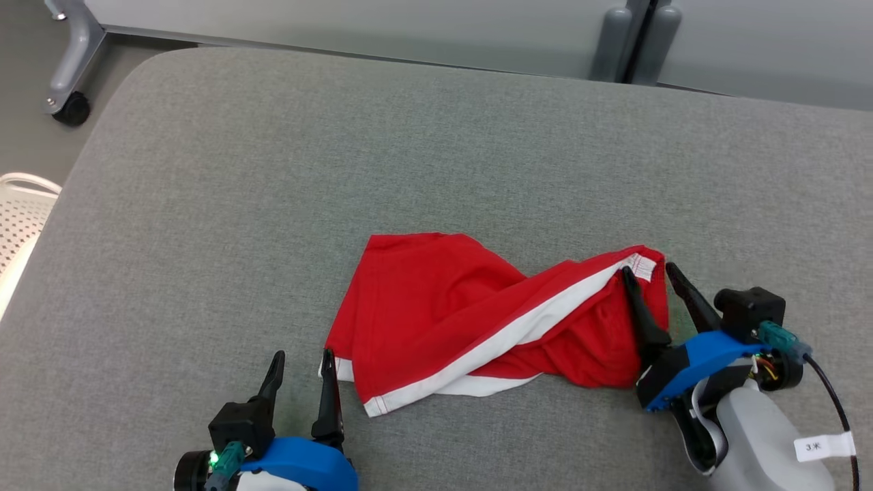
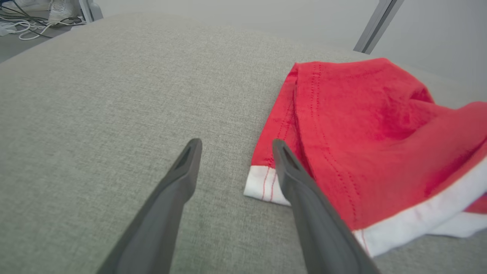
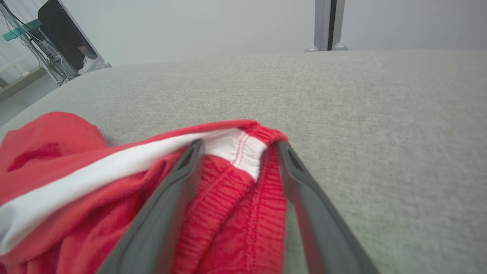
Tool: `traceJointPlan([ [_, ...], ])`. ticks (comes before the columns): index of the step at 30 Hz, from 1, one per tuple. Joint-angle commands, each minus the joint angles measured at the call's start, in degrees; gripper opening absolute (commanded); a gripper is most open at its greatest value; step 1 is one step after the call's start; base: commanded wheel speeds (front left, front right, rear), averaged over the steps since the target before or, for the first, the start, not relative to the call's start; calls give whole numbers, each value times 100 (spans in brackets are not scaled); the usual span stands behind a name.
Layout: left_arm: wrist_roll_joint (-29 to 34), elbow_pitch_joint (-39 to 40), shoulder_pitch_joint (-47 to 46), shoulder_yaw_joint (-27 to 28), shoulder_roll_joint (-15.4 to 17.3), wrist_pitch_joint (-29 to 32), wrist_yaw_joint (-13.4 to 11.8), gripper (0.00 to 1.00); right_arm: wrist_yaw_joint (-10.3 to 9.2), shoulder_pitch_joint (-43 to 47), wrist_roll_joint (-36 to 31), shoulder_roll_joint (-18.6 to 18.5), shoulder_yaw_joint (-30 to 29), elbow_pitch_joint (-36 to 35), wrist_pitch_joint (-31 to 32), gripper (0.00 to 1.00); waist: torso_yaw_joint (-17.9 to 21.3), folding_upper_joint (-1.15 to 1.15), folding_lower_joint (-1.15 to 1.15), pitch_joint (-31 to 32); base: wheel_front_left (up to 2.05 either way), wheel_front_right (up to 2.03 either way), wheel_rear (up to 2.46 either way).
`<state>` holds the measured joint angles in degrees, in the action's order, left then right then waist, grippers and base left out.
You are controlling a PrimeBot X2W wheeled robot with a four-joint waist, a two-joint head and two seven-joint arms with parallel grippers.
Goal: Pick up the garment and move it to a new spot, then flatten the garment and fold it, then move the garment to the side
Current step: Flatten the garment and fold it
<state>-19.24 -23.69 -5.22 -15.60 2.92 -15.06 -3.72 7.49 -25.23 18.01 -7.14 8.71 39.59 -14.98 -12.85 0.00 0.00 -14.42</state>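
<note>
The garment (image 1: 477, 314) is a pair of red shorts with white side stripes, lying crumpled and twisted on the grey padded table (image 1: 273, 170). My right gripper (image 1: 648, 269) is open at the garment's right end. In the right wrist view the elastic waistband (image 3: 243, 179) lies between the fingers of that gripper (image 3: 240, 144), unpinched. My left gripper (image 1: 303, 354) stands open just left of the garment's near-left corner. In the left wrist view the white hem corner (image 2: 262, 184) sits beside the right finger of this gripper (image 2: 236, 144), with bare table between the fingers.
A white perforated basket (image 1: 20, 211) pokes in at the table's left edge. A grey wheeled leg (image 1: 71, 106) stands on the floor at the far left, and grey partition panels (image 1: 634, 41) run behind the table. Cables (image 2: 23, 23) lie on the floor.
</note>
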Motion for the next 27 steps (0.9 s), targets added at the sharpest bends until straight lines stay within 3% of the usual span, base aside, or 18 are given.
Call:
traceJointPlan([
  [1, -11, 36, -97, 2, -3, -13, 2, 100, 0, 199, 87, -81, 39, -92, -30, 100, 91, 0, 0, 37, 0, 0, 0],
  [8, 42, 40, -139, 14, -1, -13, 26, 100, 0, 492, 513, -246, 500, -493, -30, 100, 378, 0, 0, 48, 0, 0, 0],
  [16, 75, 56, -200, -40, -1, -13, 32, 100, 0, 548, 762, -269, 843, -905, -30, 100, 328, 0, 0, 8, 0, 0, 0],
  [25, 35, 19, -58, 15, -3, -13, 27, 100, 1, 705, 1192, -210, 1271, -598, -28, 100, 266, 0, 0, 74, 0, 0, 0],
  [27, 24, 34, -58, 14, -2, -13, 19, 100, 1, 699, 1259, -251, 1416, -697, -26, 95, 276, 0, 0, 82, 0, 0, 0],
])
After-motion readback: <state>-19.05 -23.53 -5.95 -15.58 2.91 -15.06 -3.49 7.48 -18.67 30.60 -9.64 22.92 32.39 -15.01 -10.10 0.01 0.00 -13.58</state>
